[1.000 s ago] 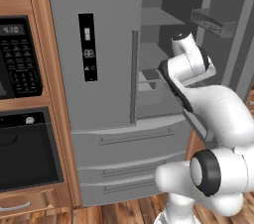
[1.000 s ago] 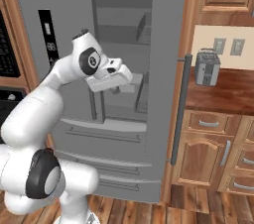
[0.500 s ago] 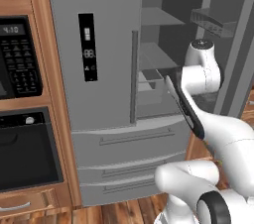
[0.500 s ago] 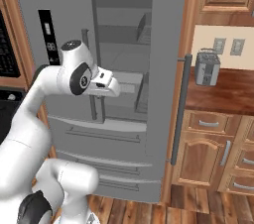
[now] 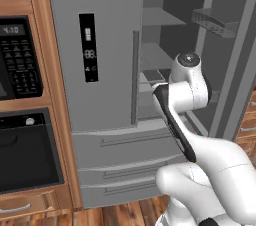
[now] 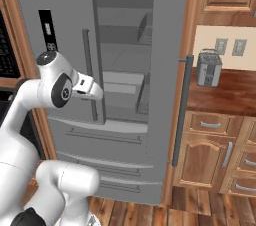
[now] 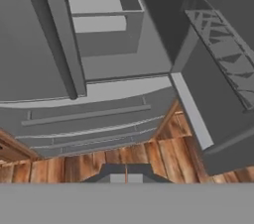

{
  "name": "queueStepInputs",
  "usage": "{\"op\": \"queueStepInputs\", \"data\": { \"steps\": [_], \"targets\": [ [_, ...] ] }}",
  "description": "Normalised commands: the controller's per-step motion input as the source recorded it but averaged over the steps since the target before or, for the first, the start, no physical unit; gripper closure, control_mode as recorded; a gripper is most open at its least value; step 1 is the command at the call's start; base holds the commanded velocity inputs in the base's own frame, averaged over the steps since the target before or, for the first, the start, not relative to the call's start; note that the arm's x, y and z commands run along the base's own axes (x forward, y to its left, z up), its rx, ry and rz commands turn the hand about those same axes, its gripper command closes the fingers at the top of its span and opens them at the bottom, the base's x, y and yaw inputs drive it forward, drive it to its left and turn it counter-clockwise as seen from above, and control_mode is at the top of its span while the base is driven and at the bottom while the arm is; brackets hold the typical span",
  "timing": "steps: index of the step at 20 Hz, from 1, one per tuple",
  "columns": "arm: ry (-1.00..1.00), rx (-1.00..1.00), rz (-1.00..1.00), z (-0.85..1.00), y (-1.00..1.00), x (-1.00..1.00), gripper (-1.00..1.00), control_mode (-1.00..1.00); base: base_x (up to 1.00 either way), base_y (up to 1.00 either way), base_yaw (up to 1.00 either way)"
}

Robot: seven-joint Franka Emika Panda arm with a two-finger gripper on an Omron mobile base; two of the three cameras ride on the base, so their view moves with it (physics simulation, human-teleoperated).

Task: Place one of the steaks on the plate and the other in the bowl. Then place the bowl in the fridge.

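Observation:
The fridge [image 5: 95,15] is tall grey steel with a black dispenser panel [image 5: 88,46], and it stands straight ahead. Its right door [image 6: 169,70] is swung open, showing grey shelves [image 6: 122,55] and a door bin [image 5: 215,21]. My gripper [image 6: 99,92] hovers in front of the open compartment, level with a lower shelf. It is shut and holds nothing. In the hand view its fingertips [image 7: 126,174] sit pressed together, looking down at the fridge's lower drawers [image 7: 84,116] and the floor. The steaks, the plate and the bowl are out of view.
A black microwave [image 5: 20,55] and wall oven [image 5: 25,150] are set in wooden cabinets left of the fridge. To the right, a toaster [image 6: 209,68] stands on a wooden counter [image 6: 225,92] above drawers. The open door [image 7: 218,104] juts out over the wooden floor [image 7: 124,153].
The arm has shifted its pose, and the hand has drawn back a little from the open fridge and sunk slightly. The gripper stayed shut.

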Motion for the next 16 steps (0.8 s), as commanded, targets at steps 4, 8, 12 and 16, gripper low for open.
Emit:
{"op": "queueStepInputs", "data": {
  "steps": [4, 8, 12, 16],
  "targets": [
    [-0.03, 0.0, 0.08, 0.0, 0.23, 0.0, 1.0, -1.0, 0.0, 0.0, 0.0],
    [-0.07, 0.0, 0.09, 0.0, 0.44, 0.02, -1.0, -1.0, 0.0, 0.0, 0.0],
    [-0.02, 0.0, 0.08, 0.02, 0.35, 0.11, -1.0, -1.0, 0.0, 0.0, 0.0],
    [0.0, 0.05, 0.05, 0.14, 0.02, 0.18, -1.0, -1.0, 0.0, 0.0, 0.0]
  ]
}}
